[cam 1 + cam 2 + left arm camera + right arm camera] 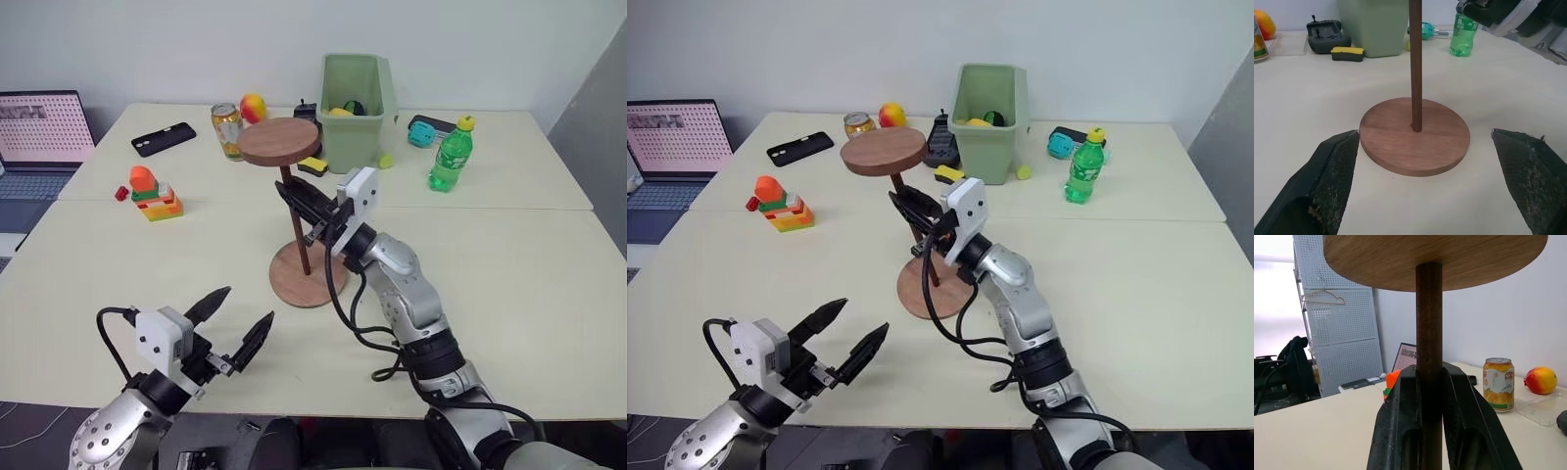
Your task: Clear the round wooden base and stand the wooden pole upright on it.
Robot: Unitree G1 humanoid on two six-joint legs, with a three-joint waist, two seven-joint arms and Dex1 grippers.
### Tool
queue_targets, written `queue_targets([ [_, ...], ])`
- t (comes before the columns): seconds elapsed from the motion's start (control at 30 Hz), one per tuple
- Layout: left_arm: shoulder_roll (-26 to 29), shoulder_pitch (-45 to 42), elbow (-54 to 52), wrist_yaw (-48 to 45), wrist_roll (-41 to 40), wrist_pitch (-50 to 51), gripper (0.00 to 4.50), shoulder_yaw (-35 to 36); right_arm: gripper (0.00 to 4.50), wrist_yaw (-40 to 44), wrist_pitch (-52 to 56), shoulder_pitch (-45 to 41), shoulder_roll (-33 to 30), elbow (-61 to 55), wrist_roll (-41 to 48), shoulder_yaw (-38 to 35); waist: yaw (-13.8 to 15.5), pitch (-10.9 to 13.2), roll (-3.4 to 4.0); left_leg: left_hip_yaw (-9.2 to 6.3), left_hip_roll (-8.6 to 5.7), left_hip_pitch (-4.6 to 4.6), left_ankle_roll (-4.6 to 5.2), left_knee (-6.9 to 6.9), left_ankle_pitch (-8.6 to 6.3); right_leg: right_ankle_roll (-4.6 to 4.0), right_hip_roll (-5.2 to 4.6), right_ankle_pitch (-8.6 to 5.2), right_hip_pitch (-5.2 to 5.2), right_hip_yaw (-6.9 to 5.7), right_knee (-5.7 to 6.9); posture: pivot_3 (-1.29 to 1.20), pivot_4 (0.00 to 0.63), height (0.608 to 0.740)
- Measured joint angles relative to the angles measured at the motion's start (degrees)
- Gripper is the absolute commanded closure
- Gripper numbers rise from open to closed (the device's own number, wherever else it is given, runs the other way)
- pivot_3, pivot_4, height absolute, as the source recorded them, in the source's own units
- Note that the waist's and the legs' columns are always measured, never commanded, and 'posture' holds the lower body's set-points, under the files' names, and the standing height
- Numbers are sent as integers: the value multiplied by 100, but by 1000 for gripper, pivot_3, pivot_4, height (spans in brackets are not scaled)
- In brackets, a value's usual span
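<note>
The round wooden base [312, 279] lies flat on the table, with nothing else resting on it. The wooden pole [297, 227] is held upright with its lower end at the base's centre hole [1416, 128], not yet in it, its fixed disc [279, 140] at the top. My right gripper [297, 203] is shut on the upper part of the pole's rod; in the right wrist view both black fingers [1400, 426] clamp the rod [1429, 318] under the disc. My left gripper [235, 323] hovers open near the table's front edge, short of the base, its fingers [1327, 181] spread on either side of the base in the left wrist view.
Behind the pole stand a green bin [358, 108], a drink can [227, 129], a green bottle [451, 155], a black phone [164, 138] and a mango [253, 106]. A toy block stack [154, 194] sits at the left, a laptop [39, 137] beyond the table's left edge.
</note>
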Motion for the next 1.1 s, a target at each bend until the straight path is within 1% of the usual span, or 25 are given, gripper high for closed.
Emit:
queue_targets([
  [0.47, 11, -10, 0, 14, -2, 2, 0, -7, 4287, 1, -260, -18, 1, 160, -130, 41, 0, 0, 0, 0, 0, 0, 0, 0, 0, 0, 0, 0, 0, 0, 0, 0, 150, 740],
  [0.73, 12, -3, 0, 27, -2, 3, 0, -8, 4287, 60, -340, 134, -65, 49, -135, 152, 2, -1, -1, -2, 1, 1, 0, 0, 0, 0, 0, 0, 1, 0, -1, 0, 150, 740],
  [0.83, 18, 0, 0, 32, -2, 4, 0, -7, 4287, 165, -161, 281, -225, -230, -128, 228, 4, -3, -2, -4, 1, 7, 0, -1, 0, 0, -1, 0, 6, 2, -1, 0, 150, 740],
  [0.93, 25, 2, 0, 43, -4, 6, 0, -6, 4287, 338, 346, 397, -546, -624, -112, 362, 5, -21, -5, -7, 0, 17, 0, -2, 0, 0, -1, -1, 16, 2, -3, 0, 150, 740],
  [1.0, 29, 1, 0, 52, -4, 7, 0, -6, 4287, 350, 672, 417, -664, -778, -93, 369, 4, -27, -6, -5, -1, 51, 1, -11, -1, -1, -1, -2, 47, 6, -8, 0, 150, 740],
  [1.03, 29, 0, 0, 55, -4, 8, 0, -6, 4287, 349, 871, 402, -709, -848, -85, 372, 3, -27, -6, -4, -3, 88, 1, -22, -1, -8, 0, -7, 81, 8, -15, 0, 150, 740],
  [1.1, 30, 1, 0, 73, -4, 8, 0, -6, 4287, 347, 1210, 325, -818, -911, -83, 383, -4, -66, -4, 0, -7, 130, 1, -52, -1, -15, 3, -11, 116, 9, -39, 0, 150, 740],
])
